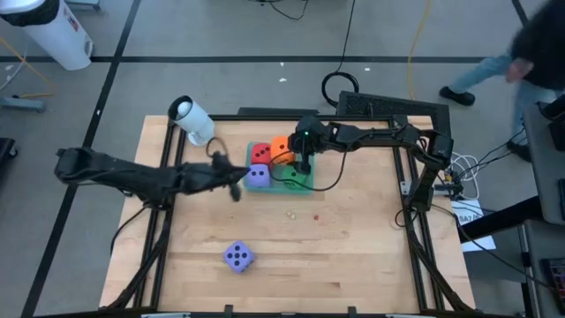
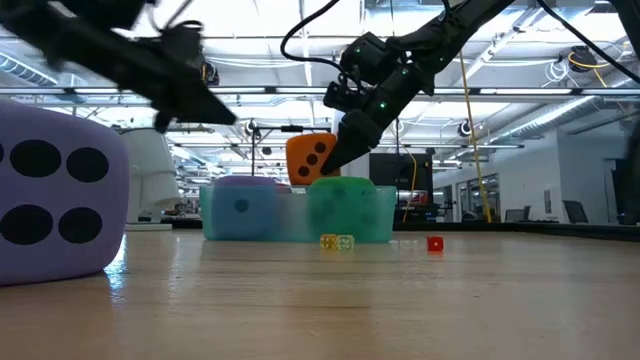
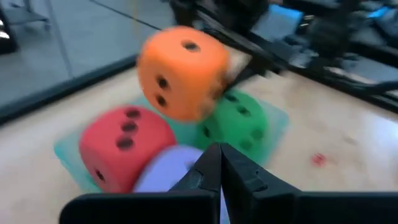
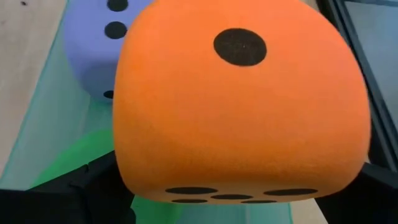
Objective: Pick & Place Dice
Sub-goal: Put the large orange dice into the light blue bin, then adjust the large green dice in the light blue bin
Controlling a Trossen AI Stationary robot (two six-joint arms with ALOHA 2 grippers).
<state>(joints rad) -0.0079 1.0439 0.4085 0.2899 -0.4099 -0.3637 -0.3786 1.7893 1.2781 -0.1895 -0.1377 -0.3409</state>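
A teal tray (image 1: 265, 188) sits near the table's far middle. In it are a red die (image 1: 259, 155), a lavender die (image 1: 257, 177) and a green die (image 1: 297, 179). My right gripper (image 1: 303, 160) is open around the orange die (image 2: 310, 157), which hangs above the tray. My left gripper (image 3: 221, 167) is shut and hovers just left of the tray, above table height, touching nothing. A second purple die (image 1: 238, 256) rests on the table near the near edge. My right gripper has the orange die (image 4: 242, 106) between its two fingers (image 4: 93, 196), one on each of two opposite sides. It comes slanting down from the table's far right. The die is lifted clear, over the green die (image 2: 345, 195) and the tray.
Tiny yellow dice (image 2: 337, 242) and a tiny red one (image 2: 434, 243) lie on the wood just near of the tray. A white cylinder (image 1: 191, 119) stands at the far left corner. A person (image 1: 530, 53) moves beyond the table's far right.
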